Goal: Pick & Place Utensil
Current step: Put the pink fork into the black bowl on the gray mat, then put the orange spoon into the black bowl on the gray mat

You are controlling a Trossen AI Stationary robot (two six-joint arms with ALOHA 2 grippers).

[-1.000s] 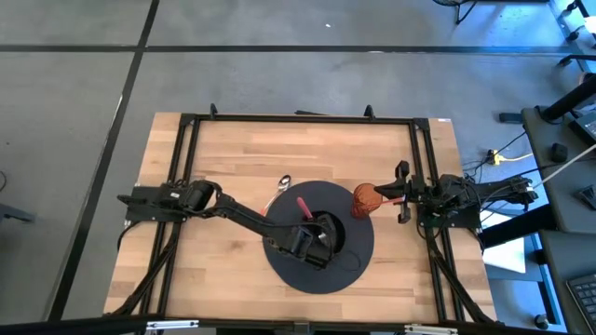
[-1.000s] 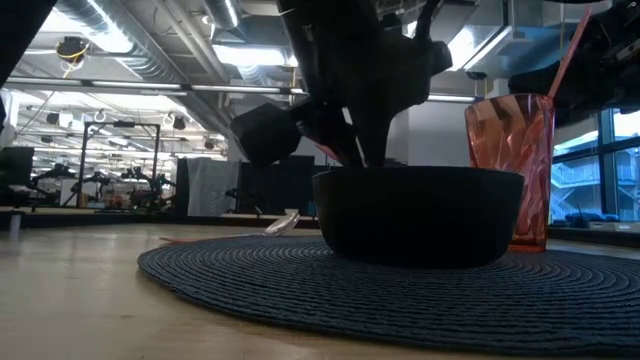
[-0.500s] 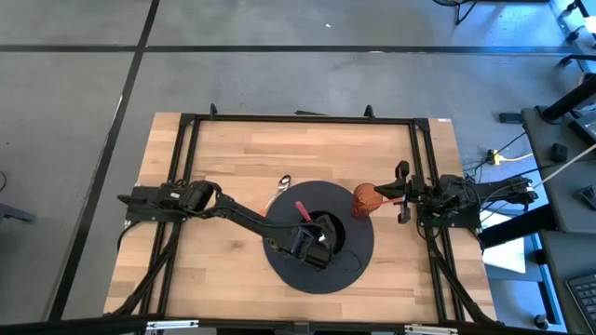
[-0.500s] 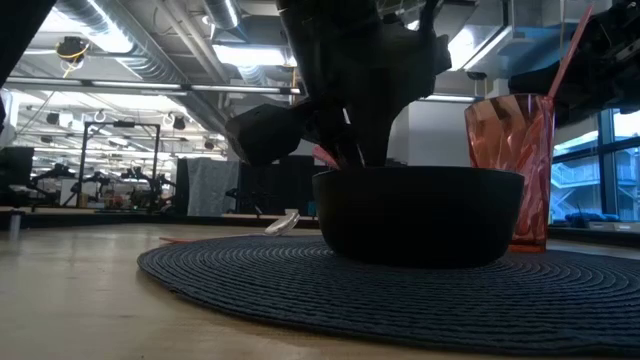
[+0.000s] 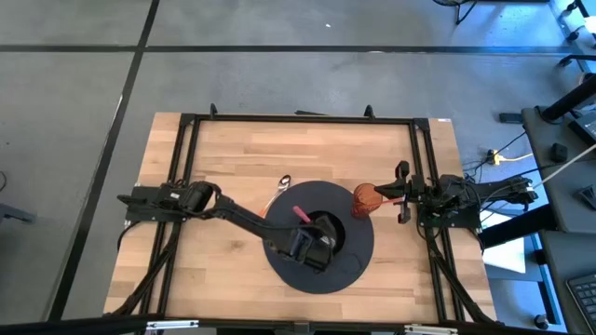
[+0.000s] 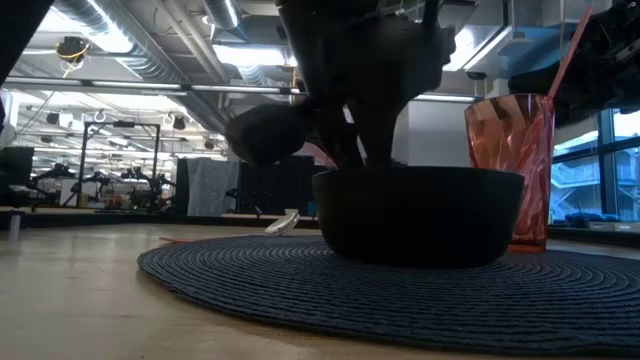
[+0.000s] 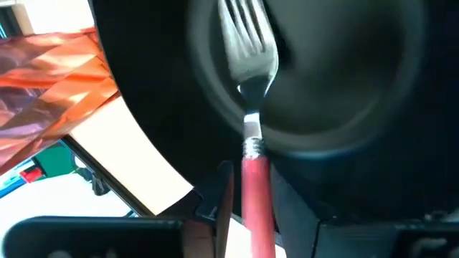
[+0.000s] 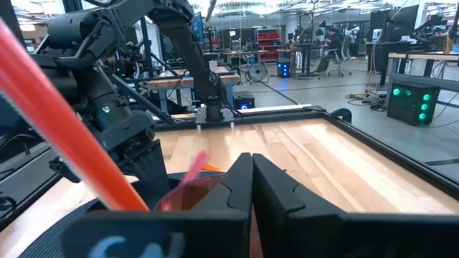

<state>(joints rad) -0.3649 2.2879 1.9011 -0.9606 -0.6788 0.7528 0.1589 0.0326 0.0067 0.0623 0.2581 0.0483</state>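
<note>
On your wooden table, the left gripper has just let go of a fork, tines down over the bowl, ready to drop it in. Your right gripper waits, pinched together, beside the cup.

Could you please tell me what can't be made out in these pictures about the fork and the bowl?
- Fork tines: blurred in the left wrist view, so whether they touch the bowl is unclear.
- Bowl contents: the low view sees only its dark wall; in the high view the left claw covers it.
</note>
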